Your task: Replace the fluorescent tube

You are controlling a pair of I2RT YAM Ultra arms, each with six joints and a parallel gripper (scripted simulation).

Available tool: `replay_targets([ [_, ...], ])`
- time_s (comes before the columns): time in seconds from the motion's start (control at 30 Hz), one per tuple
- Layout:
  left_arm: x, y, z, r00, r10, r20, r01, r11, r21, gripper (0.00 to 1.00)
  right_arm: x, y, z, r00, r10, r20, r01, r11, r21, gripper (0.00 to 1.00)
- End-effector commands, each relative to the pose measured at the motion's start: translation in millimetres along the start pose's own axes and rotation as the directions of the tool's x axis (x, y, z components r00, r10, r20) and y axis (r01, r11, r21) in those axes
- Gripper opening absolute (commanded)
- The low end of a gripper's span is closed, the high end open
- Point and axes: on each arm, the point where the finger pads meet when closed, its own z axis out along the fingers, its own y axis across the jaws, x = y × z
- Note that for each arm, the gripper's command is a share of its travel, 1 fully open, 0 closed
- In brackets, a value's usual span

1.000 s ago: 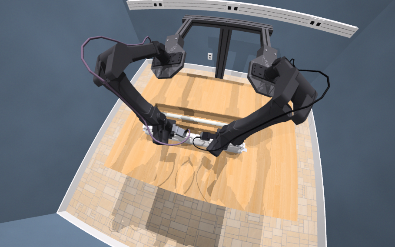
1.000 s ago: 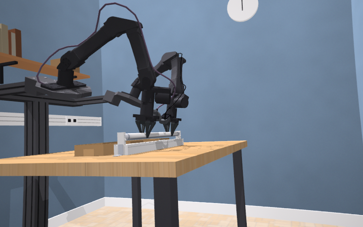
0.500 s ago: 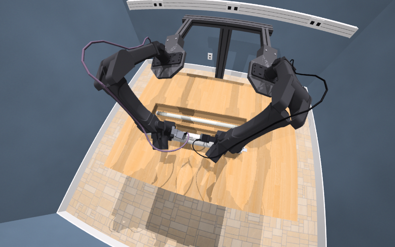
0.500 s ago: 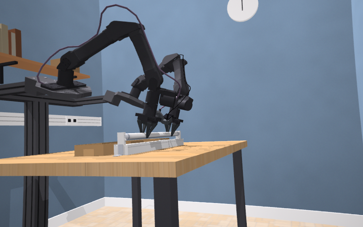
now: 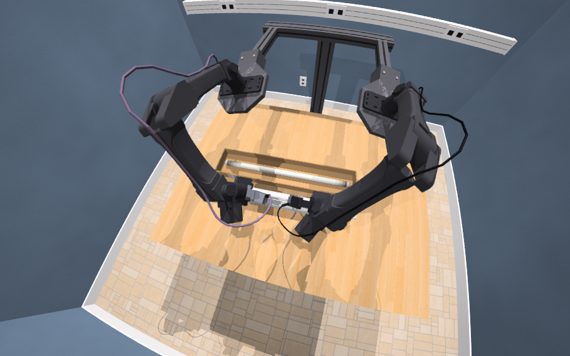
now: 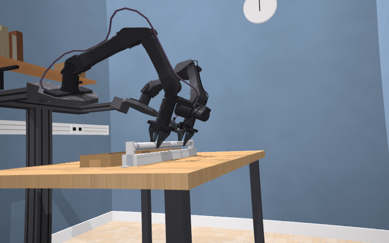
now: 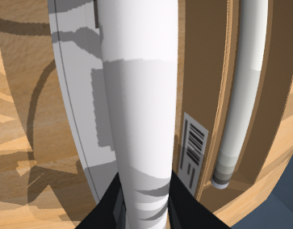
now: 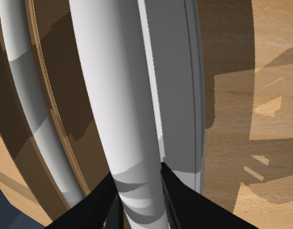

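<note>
Clamps the LED tube (image 5: 277, 195) (image 6: 171, 144) (image 7: 140, 101) (image 8: 110, 93) with both hands: between the fingers of the left hand (image 6: 182, 143) (image 7: 144, 176) and, well apart along it, those of the right hand (image 6: 155, 144) (image 8: 139, 173). Shows white on top in both wrist views. Runs above the fixture (image 6: 159, 158) (image 7: 74, 81) (image 8: 175, 101), roughly level with the near lampholder (image 6: 130, 150) and the far lampholder in the exterior view; cannot tell whether locked in at either end.

Beside the fixture, on the side toward the arm mounts, places the old fluorescent tube (image 5: 286, 173) (image 7: 241, 101) (image 8: 27, 89) inside the open carton (image 5: 291, 163) (image 6: 111, 159) (image 7: 201, 60) (image 8: 62, 81), lengthwise and roughly parallel to the fixture. Bears a barcode label (image 7: 193, 149) on the carton's fixture-facing side. Rests the carton and fixture on the wooden tabletop (image 5: 389, 247) (image 6: 214, 163) (image 7: 18, 101) (image 8: 276, 40).

Farther out, trails a purple cable (image 5: 121, 86) (image 6: 111, 21) along the right arm and a black cable (image 5: 466, 132) (image 6: 206, 96) along the left. Beyond, carries books on a wall shelf (image 6: 32, 67).
</note>
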Motion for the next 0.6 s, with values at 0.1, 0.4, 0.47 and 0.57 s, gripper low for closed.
replay_targets([
  [0.1,-4,12,-2,1.000,-0.019,0.025,0.019,1.000,0.007,0.11,-2,-15,-3,1.000,0.014,0.001,-0.014,1.000,0.009,0.11],
  [0.4,-2,6,-3,1.000,-0.001,0.019,-0.002,0.992,0.126,0.11,1,-8,-3,1.000,0.017,0.005,-0.016,0.993,-0.113,0.11],
  [0.47,-3,6,-3,1.000,0.001,0.021,-0.004,0.990,0.138,0.11,0,-9,-3,1.000,0.014,0.000,-0.014,0.992,-0.123,0.11],
  [0.57,-5,7,-3,1.000,0.002,0.024,-0.005,0.989,0.148,0.11,1,-11,-3,1.000,0.020,0.006,-0.019,0.991,-0.136,0.11],
])
